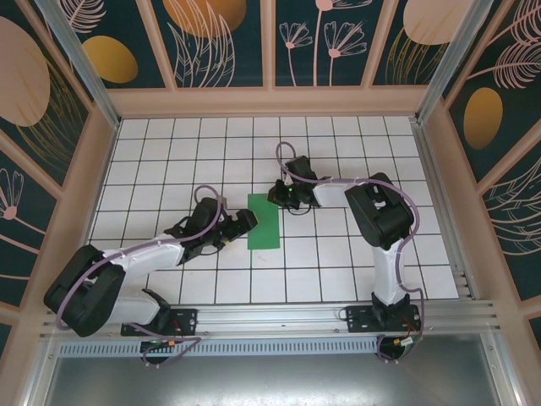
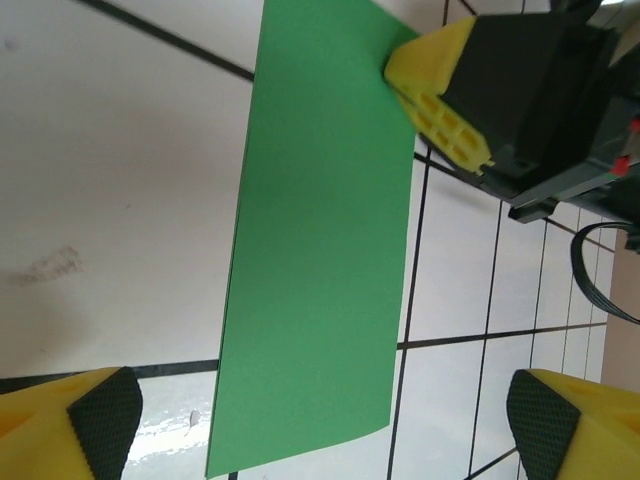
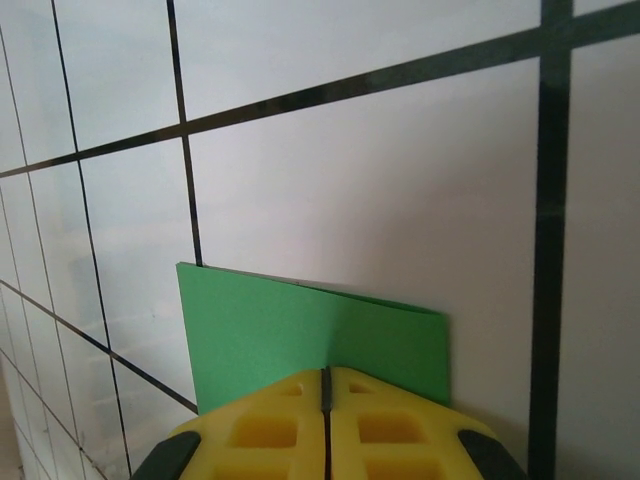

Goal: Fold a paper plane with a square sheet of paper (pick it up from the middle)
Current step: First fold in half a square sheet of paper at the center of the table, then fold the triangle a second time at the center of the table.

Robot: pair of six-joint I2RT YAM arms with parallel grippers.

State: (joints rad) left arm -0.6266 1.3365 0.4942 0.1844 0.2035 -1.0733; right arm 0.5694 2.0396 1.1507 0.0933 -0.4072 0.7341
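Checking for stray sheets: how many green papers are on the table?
1: the green sheet lies on the table, the shut right tool at its far corner. Layers underneath would be hidden.

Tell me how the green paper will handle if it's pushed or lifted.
The green paper lies thin and flat, so lifted by one edge it would probably droop. It looks light on the glossy tiles, so a push would likely slide it, or pivot it about the shut right gripper resting at its far end.
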